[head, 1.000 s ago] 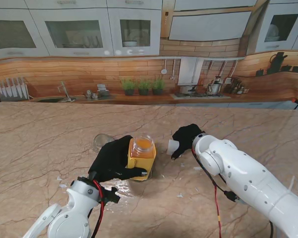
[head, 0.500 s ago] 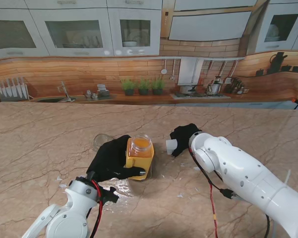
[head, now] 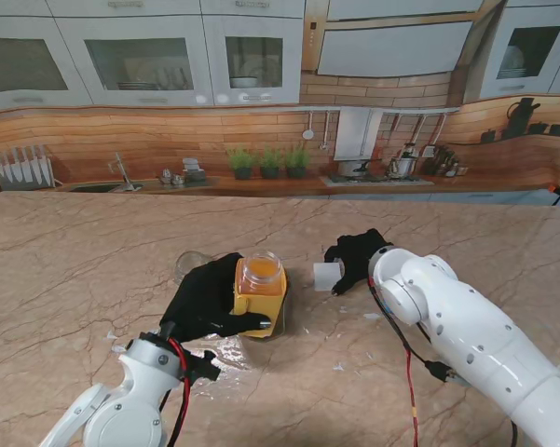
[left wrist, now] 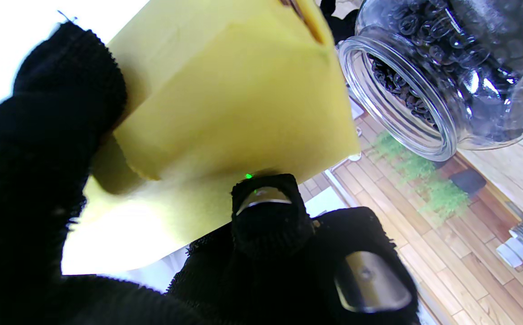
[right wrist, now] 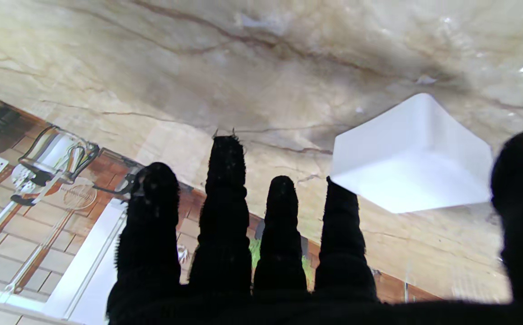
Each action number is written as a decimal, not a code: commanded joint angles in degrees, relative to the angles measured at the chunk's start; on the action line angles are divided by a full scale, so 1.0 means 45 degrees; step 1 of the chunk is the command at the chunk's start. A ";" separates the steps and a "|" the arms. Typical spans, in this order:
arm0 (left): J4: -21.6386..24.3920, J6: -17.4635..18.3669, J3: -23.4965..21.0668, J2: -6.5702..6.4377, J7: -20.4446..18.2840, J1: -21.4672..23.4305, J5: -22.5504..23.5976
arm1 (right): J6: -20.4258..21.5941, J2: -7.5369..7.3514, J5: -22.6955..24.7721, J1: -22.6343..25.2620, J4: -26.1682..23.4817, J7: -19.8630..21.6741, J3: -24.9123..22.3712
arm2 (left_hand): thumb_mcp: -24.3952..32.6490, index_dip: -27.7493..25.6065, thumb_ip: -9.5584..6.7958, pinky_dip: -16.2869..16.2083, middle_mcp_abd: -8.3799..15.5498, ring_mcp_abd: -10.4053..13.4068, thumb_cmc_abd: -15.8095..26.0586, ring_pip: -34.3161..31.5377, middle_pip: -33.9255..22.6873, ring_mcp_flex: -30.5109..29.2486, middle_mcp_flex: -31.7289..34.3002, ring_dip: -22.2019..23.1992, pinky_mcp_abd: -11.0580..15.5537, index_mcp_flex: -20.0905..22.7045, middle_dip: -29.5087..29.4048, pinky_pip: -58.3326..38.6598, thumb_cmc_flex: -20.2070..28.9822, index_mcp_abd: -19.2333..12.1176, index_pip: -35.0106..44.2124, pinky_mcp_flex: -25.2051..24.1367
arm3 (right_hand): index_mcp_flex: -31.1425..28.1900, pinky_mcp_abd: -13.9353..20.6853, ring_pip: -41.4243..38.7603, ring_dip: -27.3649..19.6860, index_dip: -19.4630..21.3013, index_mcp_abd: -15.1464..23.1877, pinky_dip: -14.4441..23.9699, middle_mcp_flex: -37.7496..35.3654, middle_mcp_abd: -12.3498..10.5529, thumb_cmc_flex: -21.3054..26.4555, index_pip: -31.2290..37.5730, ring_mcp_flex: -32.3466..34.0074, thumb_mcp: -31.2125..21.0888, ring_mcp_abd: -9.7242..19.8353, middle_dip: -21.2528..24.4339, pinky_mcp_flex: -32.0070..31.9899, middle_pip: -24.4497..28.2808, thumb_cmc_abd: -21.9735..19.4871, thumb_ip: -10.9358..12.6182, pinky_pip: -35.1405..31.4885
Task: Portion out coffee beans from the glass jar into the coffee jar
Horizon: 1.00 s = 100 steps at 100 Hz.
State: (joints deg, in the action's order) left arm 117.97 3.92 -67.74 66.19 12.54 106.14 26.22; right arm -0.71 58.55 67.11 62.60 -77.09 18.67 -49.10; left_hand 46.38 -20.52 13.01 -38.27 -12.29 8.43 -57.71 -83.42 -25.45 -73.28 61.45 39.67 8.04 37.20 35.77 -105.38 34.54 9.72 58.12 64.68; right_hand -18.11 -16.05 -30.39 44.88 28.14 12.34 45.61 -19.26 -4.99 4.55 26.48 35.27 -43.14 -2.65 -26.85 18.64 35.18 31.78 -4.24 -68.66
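Here, the yellow coffee jar (head: 260, 296), its mouth open, is gripped upright above the marble table (head: 75, 251) by the black-gloved left hand (head: 208, 298). The glass jar (left wrist: 446, 67), with dark beans inside, is seen standing upright just beyond it. The right hand (head: 356, 257) is held with fingers (right wrist: 225, 212) spread and empty, beside a small white cap (head: 327, 275) resting on the table.
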 commanded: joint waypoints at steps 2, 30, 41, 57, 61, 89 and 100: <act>0.0108 0.0040 0.0001 0.0040 0.0020 0.0108 0.0009 | 0.0290 -0.0202 0.0039 0.0374 -0.0641 0.0143 -0.0374 | 0.3460 -0.1015 -0.1770 0.0142 0.1443 -0.0687 0.2601 0.0720 -0.1627 0.0032 0.1474 0.0157 0.1766 0.0769 0.1060 -0.2237 0.2423 -0.2956 0.3420 -0.0274 | 0.0385 -0.0451 0.1257 -0.1327 0.0048 0.0087 -0.0770 0.0119 0.0305 -0.0560 -0.0178 -0.0380 -0.0195 -0.0508 0.1081 -0.0405 -0.0814 -0.0246 0.0082 0.0919; 0.0173 -0.0051 0.0149 -0.0014 -0.0192 0.0141 0.0060 | 0.2884 -0.0397 -0.0299 0.2548 -0.3138 0.2116 -0.3978 | 0.3447 -0.1011 -0.1773 0.0140 0.1467 -0.0701 0.2615 0.0709 -0.1617 0.0034 0.1466 0.0158 0.1752 0.0749 0.1063 -0.2254 0.2425 -0.2966 0.3403 -0.0274 | -0.1000 0.0956 0.3021 -0.3800 0.0538 -0.0488 -0.5943 -0.2235 0.0026 0.1040 0.0520 0.1391 -0.0224 0.0354 0.2135 0.0600 -0.1149 0.0743 0.0313 0.2926; 0.0211 -0.0056 0.0182 -0.0030 -0.0231 0.0225 0.0089 | 0.3593 -0.0500 -0.0722 0.3409 -0.3931 0.3016 -0.5154 | 0.3439 -0.1011 -0.1772 0.0141 0.1462 -0.0704 0.2618 0.0709 -0.1607 0.0034 0.1470 0.0156 0.1747 0.0751 0.1059 -0.2256 0.2422 -0.2981 0.3401 -0.0274 | -0.1776 0.1836 0.2988 -0.3865 0.0711 -0.0799 -0.6776 -0.3123 0.0002 0.1937 0.1001 0.2235 -0.0270 0.0761 0.2040 0.1396 -0.0848 0.1293 0.0441 0.3163; 0.0330 -0.0003 0.0245 -0.0046 -0.0238 0.0355 0.0131 | 0.3988 -0.0542 -0.0761 0.4676 -0.4796 0.3451 -0.6649 | 0.3441 -0.1012 -0.1775 0.0147 0.1472 -0.0706 0.2619 0.0709 -0.1599 0.0034 0.1473 0.0154 0.1748 0.0760 0.1062 -0.2252 0.2424 -0.2990 0.3400 -0.0273 | -0.2457 0.2723 0.2895 -0.3817 0.0881 -0.0960 -0.7353 -0.3910 -0.0087 0.2801 0.1482 0.2994 -0.0360 0.1067 0.1892 0.2266 -0.0557 0.1830 0.0531 0.3385; 0.0356 0.0017 0.0268 -0.0050 -0.0242 0.0377 0.0142 | 0.3922 -0.0547 -0.0838 0.4940 -0.4994 0.3637 -0.6947 | 0.3440 -0.1012 -0.1774 0.0148 0.1468 -0.0701 0.2618 0.0709 -0.1600 0.0034 0.1476 0.0154 0.1751 0.0763 0.1064 -0.2253 0.2420 -0.2993 0.3401 -0.0273 | -0.2778 0.2917 0.2775 -0.3761 0.0934 -0.0983 -0.7411 -0.4261 -0.0071 0.2953 0.1650 0.3321 -0.0402 0.1059 0.1842 0.2599 -0.0443 0.1937 0.0543 0.3323; 0.0426 -0.0011 0.0482 -0.0036 -0.0173 0.0415 0.0104 | 0.4132 -0.0559 -0.0750 0.6130 -0.5240 0.3737 -0.8410 | 0.3425 -0.1017 -0.1773 0.0145 0.1506 -0.0720 0.2626 0.0703 -0.1587 0.0035 0.1462 0.0155 0.1730 0.0739 0.1067 -0.2275 0.2407 -0.3027 0.3396 -0.0273 | -0.4123 0.3392 0.2427 -0.3534 0.1028 -0.0352 -0.7766 -0.6253 -0.0162 0.3636 0.2352 0.4981 0.0044 0.1277 0.1939 0.4086 -0.0567 0.2123 0.0458 0.2483; 0.0401 -0.0029 0.0574 -0.0039 -0.0198 0.0352 0.0089 | 0.3998 -0.0532 -0.0481 0.6265 -0.5101 0.3528 -0.8597 | 0.3425 -0.1022 -0.1779 0.0146 0.1489 -0.0728 0.2628 0.0700 -0.1587 0.0035 0.1468 0.0156 0.1725 0.0738 0.1072 -0.2279 0.2410 -0.3029 0.3400 -0.0273 | -0.4336 0.3579 0.2462 -0.3594 0.0972 -0.0305 -0.7954 -0.6554 -0.0138 0.3772 0.2449 0.5213 0.0213 0.1326 0.1986 0.4338 -0.0621 0.2106 0.0441 0.2492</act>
State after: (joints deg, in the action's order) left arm 119.43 3.84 -65.50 65.81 11.77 107.44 26.76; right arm 18.12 56.18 64.20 90.22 -100.77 34.29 -87.56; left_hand 46.38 -20.52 13.01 -38.26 -12.29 8.41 -57.71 -83.42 -25.45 -73.28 61.45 39.69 8.03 37.20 35.78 -105.38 34.54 9.72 58.13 64.68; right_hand -36.74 -0.79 -19.16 28.71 32.43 10.03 10.99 -46.47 -5.42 19.60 36.42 57.19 -42.78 2.45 -18.33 37.18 32.53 39.17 -2.78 -56.63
